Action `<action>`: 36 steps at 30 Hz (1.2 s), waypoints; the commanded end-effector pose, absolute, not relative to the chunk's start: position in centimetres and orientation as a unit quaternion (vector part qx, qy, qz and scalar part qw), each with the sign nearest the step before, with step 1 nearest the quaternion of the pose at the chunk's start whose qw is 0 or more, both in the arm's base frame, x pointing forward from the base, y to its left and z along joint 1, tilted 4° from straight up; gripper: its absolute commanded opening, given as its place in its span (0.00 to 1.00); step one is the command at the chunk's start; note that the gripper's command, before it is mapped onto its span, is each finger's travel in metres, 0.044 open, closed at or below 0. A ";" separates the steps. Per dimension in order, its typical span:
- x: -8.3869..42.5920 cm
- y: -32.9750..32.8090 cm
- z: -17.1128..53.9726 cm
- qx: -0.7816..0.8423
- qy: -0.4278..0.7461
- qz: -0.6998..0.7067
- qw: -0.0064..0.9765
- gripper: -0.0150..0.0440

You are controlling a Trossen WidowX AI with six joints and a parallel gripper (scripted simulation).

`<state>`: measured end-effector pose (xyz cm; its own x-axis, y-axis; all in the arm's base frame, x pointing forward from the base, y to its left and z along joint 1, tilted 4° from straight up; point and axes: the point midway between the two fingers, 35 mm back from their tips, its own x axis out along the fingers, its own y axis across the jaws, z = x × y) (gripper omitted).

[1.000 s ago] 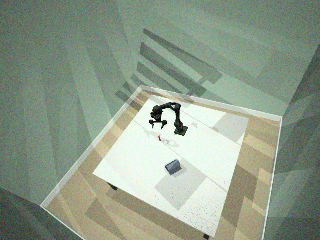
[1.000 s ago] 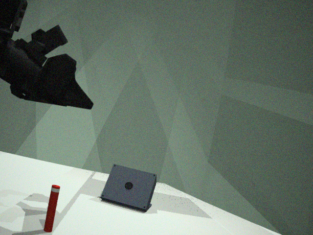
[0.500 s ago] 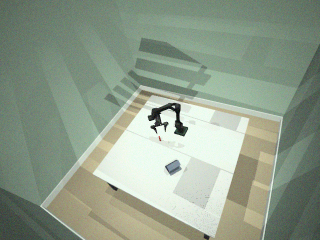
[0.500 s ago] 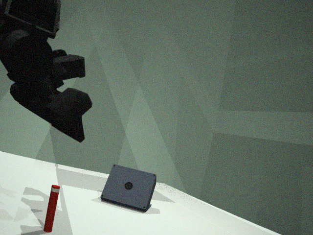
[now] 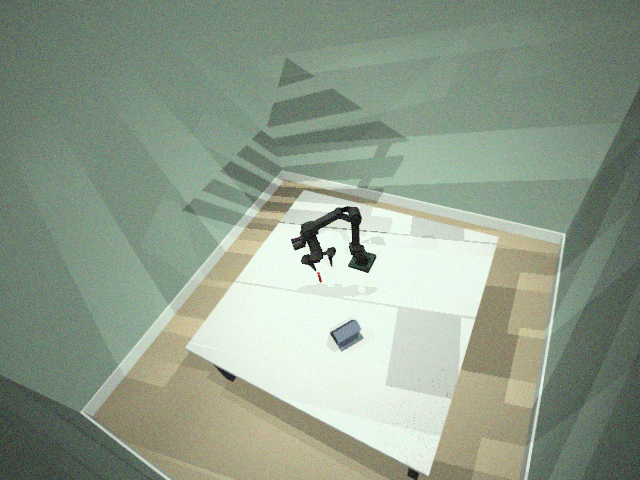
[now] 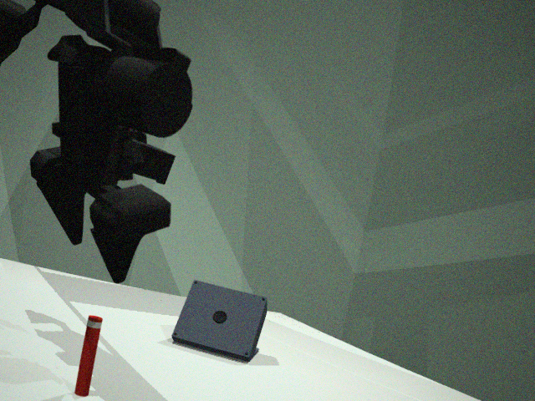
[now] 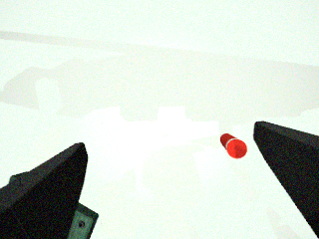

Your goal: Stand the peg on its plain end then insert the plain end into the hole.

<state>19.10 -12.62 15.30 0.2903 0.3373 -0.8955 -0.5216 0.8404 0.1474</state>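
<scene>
The red peg [image 5: 319, 277] [image 6: 88, 357] [image 7: 236, 148] stands upright on the table, with its white band near the top and its plain end down. My gripper [image 5: 323, 268] [image 6: 98, 262] [image 7: 170, 139] is open and empty, pointing down above the height of the peg. In the wrist view the peg's top shows between the fingers, close to the right finger and well off the middle. The sloped blue-grey panel [image 5: 347, 333] [image 6: 242, 327] stands apart from the peg. Its round dark hole [image 6: 220, 317] shows empty in the exterior view and is out of the wrist view.
The white table [image 5: 268, 320] [image 6: 302, 379] carries the peg and panel. The arm's green base plate [image 5: 368, 267] [image 7: 85, 222] is on the table behind the panel, and a corner of it shows at the wrist view's lower left. Shadows of the arm lie across the table top.
</scene>
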 end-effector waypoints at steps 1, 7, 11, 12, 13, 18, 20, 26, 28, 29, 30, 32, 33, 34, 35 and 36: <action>19.3 -13.2 14.9 -0.106 0.578 0.247 0.771 1.00; 19.9 -14.1 14.7 -0.142 0.640 0.197 0.729 1.00; 20.4 -14.8 14.9 -0.171 0.671 0.154 0.705 1.00; 20.6 -15.0 15.0 -0.178 0.678 0.143 0.699 1.00; 20.7 -15.1 15.1 -0.185 0.683 0.134 0.694 1.00; 20.9 -15.2 15.2 -0.190 0.687 0.126 0.690 1.00; 20.9 -15.2 15.2 -0.190 0.687 0.126 0.690 1.00; 20.9 -15.3 14.4 -0.189 0.687 0.126 0.690 1.00; 20.9 -15.4 13.7 -0.189 0.687 0.126 0.690 1.00; 20.9 -15.4 13.4 -0.189 0.687 0.126 0.690 1.00; 20.9 -15.4 13.3 -0.189 0.687 0.126 0.690 1.00; 20.9 -15.4 13.2 -0.189 0.687 0.126 0.690 1.00; 20.9 -15.4 13.1 -0.189 0.687 0.126 0.690 1.00; 20.9 -15.4 13.0 -0.189 0.687 0.126 0.690 1.00; 20.9 -15.5 12.9 -0.189 0.687 0.126 0.690 1.00; 21.0 -15.5 12.8 -0.189 0.687 0.126 0.690 1.00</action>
